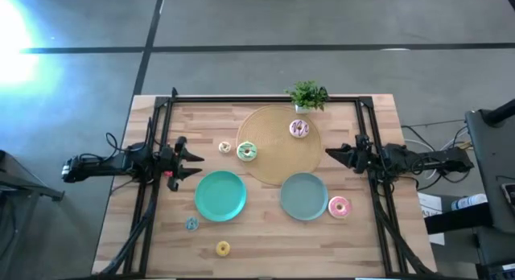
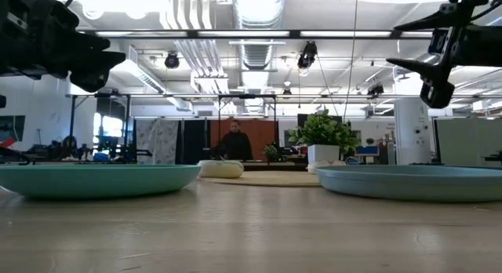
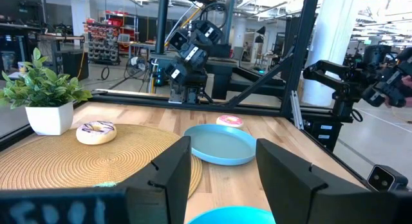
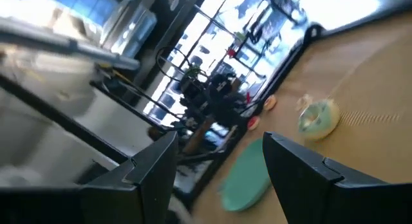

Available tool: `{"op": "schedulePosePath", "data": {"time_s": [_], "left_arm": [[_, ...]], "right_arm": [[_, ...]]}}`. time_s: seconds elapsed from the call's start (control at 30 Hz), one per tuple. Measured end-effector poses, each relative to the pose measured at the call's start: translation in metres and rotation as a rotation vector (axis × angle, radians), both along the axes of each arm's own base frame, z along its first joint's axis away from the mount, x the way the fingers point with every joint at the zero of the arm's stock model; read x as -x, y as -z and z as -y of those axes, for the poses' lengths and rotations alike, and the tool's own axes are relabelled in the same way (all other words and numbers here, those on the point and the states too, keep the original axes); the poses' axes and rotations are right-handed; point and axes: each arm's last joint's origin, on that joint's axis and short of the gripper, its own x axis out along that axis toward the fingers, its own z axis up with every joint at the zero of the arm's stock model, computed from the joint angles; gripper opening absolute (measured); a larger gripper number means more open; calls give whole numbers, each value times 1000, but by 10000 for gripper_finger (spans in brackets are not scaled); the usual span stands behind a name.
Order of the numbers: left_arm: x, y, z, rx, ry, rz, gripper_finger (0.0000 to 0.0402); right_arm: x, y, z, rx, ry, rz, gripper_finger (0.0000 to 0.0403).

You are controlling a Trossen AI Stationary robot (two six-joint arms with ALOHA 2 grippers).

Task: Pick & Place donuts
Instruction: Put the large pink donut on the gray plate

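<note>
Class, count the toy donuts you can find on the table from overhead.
6: cream and green-iced at the mat's left edge, sprinkled on it, pink beside the grey-green plate, blue, yellow. Others may be hidden.

Left gripper and right gripper hover apart, jaws open, facing inward

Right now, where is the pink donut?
In the high view the pink donut lies on the bare table on the right side, just beside the grey-green plate, not on it.
</note>
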Motion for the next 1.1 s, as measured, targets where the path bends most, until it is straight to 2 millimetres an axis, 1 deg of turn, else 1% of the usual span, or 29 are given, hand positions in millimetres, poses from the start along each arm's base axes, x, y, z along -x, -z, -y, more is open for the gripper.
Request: {"op": "schedulePosePath", "data": {"time_s": [0.07, 0.3, 0.53, 0.63, 0.7, 0.77, 0.8, 0.87, 0.93, 1.0, 1.1], "left_arm": [[0, 0, 0, 0, 0, 0, 149], [0, 0, 0, 0, 0, 0, 149], [0, 0, 0, 0, 0, 0, 149], [0, 0, 0, 0, 0, 0, 149], [0, 0, 0, 0, 0, 0, 149], [0, 0, 0, 0, 0, 0, 149], [0, 0, 0, 0, -1, 0, 149], [0, 0, 0, 0, -1, 0, 149], [0, 0, 0, 0, -3, 0, 149], [0, 0, 0, 0, -4, -2, 149], [0, 0, 0, 0, -4, -2, 149]], "right_arm": [[0, 1, 0, -55, -7, -1, 219], [0, 3, 1, -40, 29, -25, 219], [-1, 3, 1, -130, 35, -11, 219], [-1, 10, 1, -200, 19, -65, 219], [-2, 17, 0, -261, -12, -138, 219], [-3, 19, -2, -292, -64, -207, 219], [-3, 17, -3, -315, -85, -260, 219], [-1, 16, -5, -335, -110, -434, 219], [2, 10, -6, -340, -120, -616, 219], [5, 0, -6, -314, -123, -784, 219], [2, -18, -8, -266, -165, -962, 219]]}}
